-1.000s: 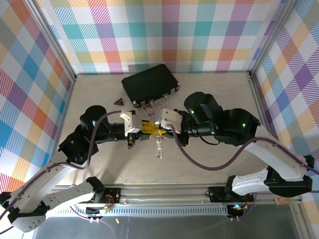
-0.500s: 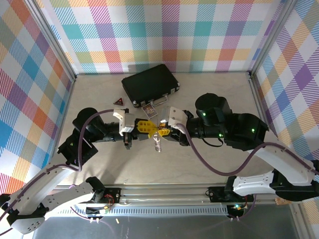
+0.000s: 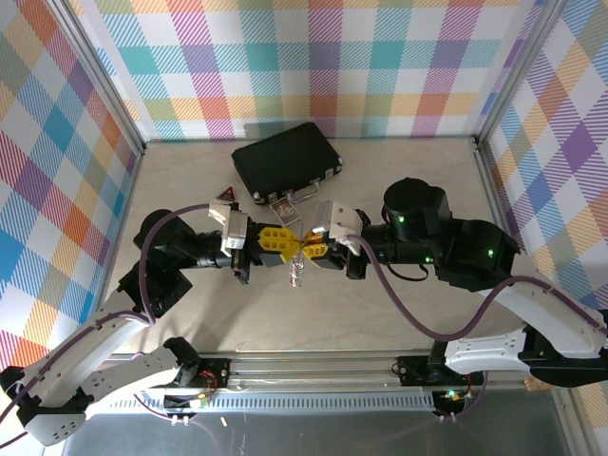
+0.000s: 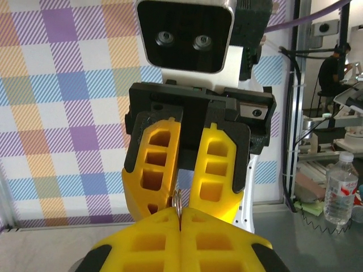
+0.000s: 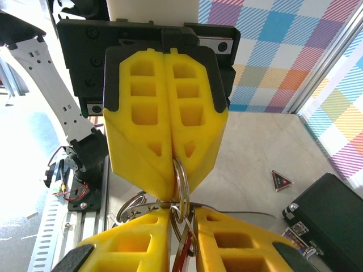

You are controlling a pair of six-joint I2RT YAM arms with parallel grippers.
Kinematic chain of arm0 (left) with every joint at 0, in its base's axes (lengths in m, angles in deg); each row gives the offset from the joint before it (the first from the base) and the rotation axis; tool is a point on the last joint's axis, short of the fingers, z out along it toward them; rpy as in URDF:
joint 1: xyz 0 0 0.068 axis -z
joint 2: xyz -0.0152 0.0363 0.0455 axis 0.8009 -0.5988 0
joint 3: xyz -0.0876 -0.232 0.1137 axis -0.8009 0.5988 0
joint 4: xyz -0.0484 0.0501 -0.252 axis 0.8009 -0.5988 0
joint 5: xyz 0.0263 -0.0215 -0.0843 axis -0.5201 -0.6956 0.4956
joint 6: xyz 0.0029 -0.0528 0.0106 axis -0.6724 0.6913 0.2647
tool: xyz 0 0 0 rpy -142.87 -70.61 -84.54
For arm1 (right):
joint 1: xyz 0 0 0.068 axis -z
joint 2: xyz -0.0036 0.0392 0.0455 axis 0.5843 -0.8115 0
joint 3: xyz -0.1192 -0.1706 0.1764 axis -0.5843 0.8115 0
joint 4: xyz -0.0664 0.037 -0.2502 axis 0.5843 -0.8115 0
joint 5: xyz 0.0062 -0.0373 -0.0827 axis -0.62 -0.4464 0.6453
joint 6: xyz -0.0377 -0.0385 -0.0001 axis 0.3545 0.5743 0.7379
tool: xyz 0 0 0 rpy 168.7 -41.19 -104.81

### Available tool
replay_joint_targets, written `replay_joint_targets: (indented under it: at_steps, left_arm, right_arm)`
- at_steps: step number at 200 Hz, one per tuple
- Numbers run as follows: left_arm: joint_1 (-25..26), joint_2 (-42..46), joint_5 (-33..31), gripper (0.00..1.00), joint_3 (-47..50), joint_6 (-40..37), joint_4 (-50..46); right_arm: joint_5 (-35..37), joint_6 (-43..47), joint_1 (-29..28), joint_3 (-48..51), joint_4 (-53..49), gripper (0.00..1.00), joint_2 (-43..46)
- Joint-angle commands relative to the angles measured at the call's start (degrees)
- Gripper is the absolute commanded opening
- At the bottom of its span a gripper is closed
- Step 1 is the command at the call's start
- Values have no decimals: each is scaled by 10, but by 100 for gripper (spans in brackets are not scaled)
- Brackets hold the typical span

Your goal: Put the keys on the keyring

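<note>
The two hands meet tip to tip above the worktop point(image 3: 399, 180), in front of the black case point(image 3: 287, 161). The left hand point(image 3: 285, 245) has its yellow fingers pressed fully together on the edge of the keyring point(image 5: 180, 180), whose silver loop stands upright out of the pinch. The right hand point(image 3: 312, 251) is closed to a thin slot around the same bundle of metal. A sliver of red low between its fingers looks like the tag of the keys point(image 5: 179, 262), though the key itself is hidden. A second loop point(image 5: 133, 207) juts out sideways, and the short chain point(image 3: 296, 275) hangs free below the joint. The main risk, as I judge it, is that the left grip is on thin, smooth metal held at the very fingertips. If either hand twists or pulls out of line with the other, the loop can pivot in the pinch or slide out. If the left hand lets go before the key is truly threaded, the whole bundle can drop to the worktop. The swinging chain can also catch on a finger and drag the loop off line. With the hands this close, any inward push can jam the fingertips together and force the ring out sideways.
</note>
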Motion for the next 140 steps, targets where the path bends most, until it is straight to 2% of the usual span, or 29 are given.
replay_joint_targets:
  at_steps: [1, 39, 81, 104, 140]
  left_arm:
    - [6, 1, 21, 0, 6, 23, 65]
    - [5, 7, 11, 0, 10, 24, 69]
    - [6, 11, 11, 0, 13, 31, 82]
    - [6, 14, 11, 0, 13, 37, 88]
    - [5, 16, 11, 0, 16, 42, 95]
  right_arm:
    - [-17, -10, -2, 7, 12, 17, 4]
    - [-12, -8, -2, 8, 6, 16, 5]
    - [-8, -7, -2, 6, -2, 7, 2]
    - [-5, -7, -2, 4, -7, 7, -3]
    - [-13, -8, -2, 4, -7, 12, -1]
